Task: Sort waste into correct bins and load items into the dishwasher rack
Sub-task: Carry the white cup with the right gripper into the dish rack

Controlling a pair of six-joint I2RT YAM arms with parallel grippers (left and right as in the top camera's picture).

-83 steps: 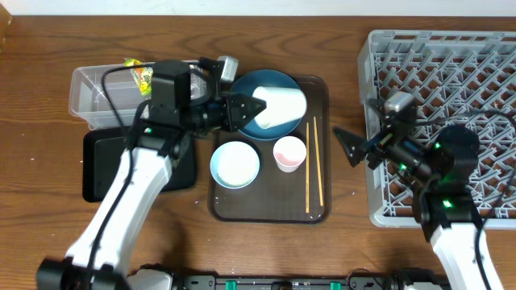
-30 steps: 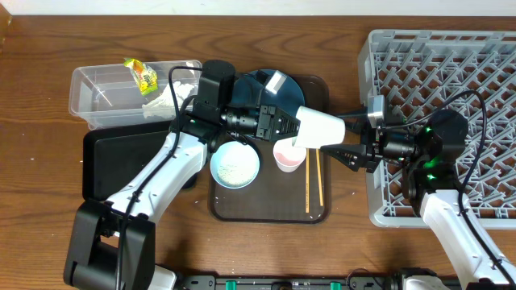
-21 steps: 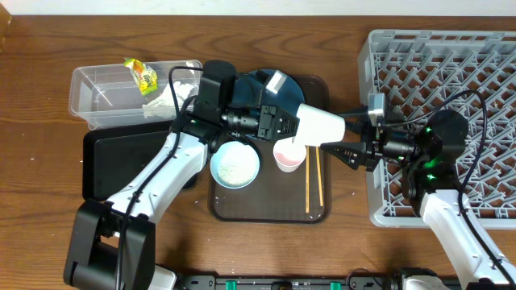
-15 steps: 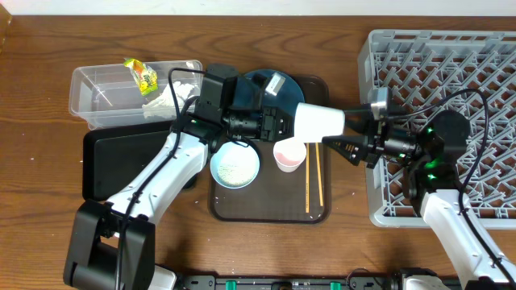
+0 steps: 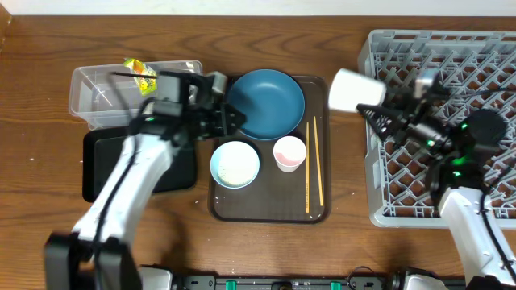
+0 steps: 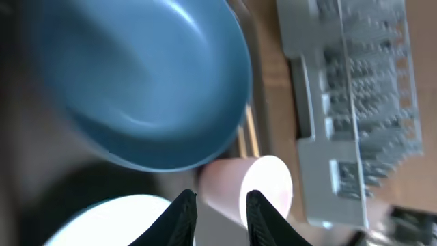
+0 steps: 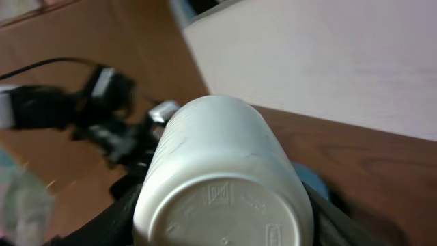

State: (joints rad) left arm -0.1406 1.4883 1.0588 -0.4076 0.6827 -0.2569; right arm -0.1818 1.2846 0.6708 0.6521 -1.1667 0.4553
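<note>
Snack wrapper (image 5: pixel 139 75) in clear tub (image 5: pixel 89 105)

Lab-type test rig dressed up as a kitchen, I'd say: my left arm (image 5: pixel 126 181) & right arm (image 5: pixel 468 225) work at a wood table (image 5: pixel 242 251), plain white wall (image 7: pixel 328 55) behind, w/ grey dish rack (image 5: pixel 451 48) & tray (image 5: pixel 266 211) of dishes (image 5: pixel 266 105).

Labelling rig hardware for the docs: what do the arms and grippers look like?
Both have white links and black joint housings: left arm, right arm. The left gripper and right gripper have black fingers, with a grey block at each wrist. Thin black cables loop off the arms. Green lights glow on the right arm.
</note>
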